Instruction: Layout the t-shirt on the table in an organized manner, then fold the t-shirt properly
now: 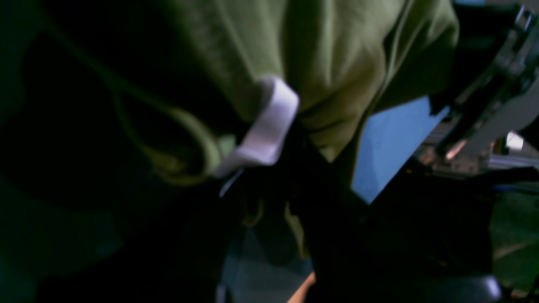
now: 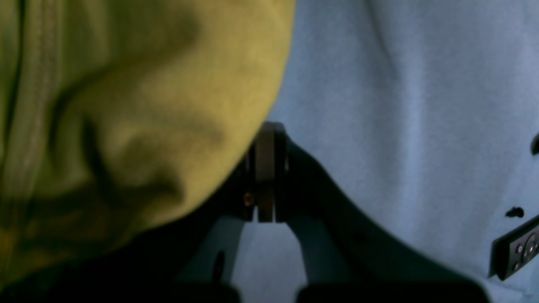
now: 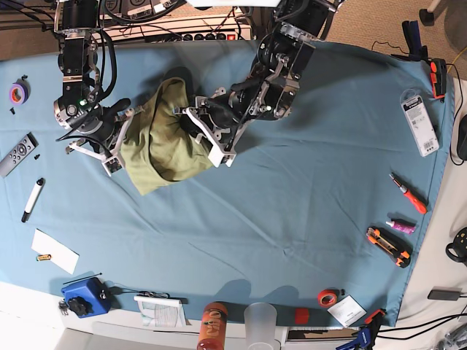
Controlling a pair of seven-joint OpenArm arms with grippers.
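Green shirt (image 1: 337,63) filled your left wrist view, where the left hand (image 1: 269,139) had pinched a bunched fold of it. From the right wrist view, your right hand (image 2: 265,168) was pressed together at the shirt's edge, though whether any cloth sat between the fingers I could not tell. Overhead, the shirt lay crumpled near the desk's (image 3: 292,219) far left side, between both arms. To spread it well, you needed to draw the hands apart evenly, keeping the cloth low and taut.
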